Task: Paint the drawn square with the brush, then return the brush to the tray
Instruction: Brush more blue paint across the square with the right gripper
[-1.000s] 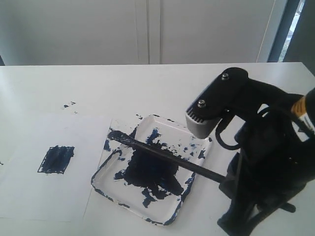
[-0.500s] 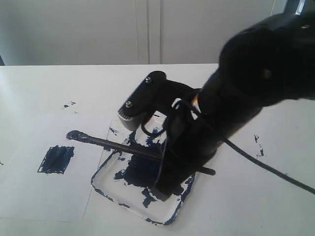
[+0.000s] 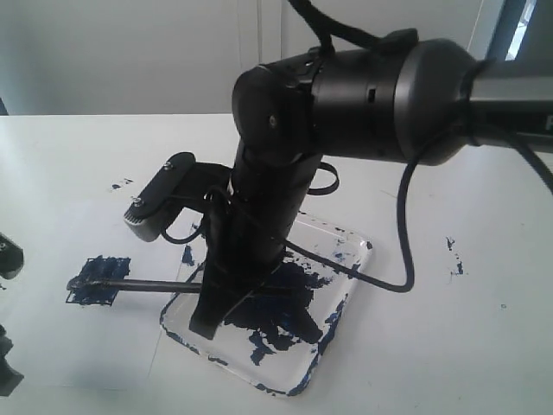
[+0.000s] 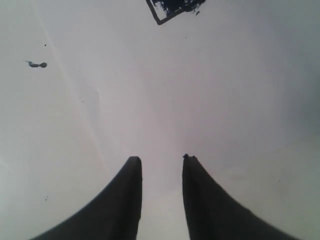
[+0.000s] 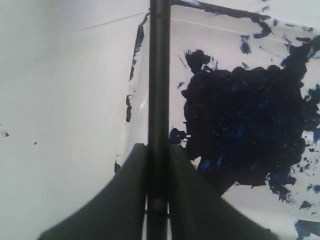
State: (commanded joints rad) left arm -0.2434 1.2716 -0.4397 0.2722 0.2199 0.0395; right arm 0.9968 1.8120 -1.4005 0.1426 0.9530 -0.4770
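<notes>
Exterior view: brush (image 3: 149, 285) has reached square (image 3: 105, 267).

1. The right arm (image 3: 363, 95) stretches in from the right side, thick and dark, and bends at the wrist so its lower part points steeply downward.
2. The right gripper (image 5: 157, 150) hangs low, its two fingers pressed against either side of the brush (image 5: 159, 75), which runs straight out between them.
3. The wrist camera (image 3: 160, 203) juts out sideways from that arm.
4. The left gripper (image 4: 160, 159) holds nothing; its two dark fingers stand apart with a clear gap between them.
</notes>
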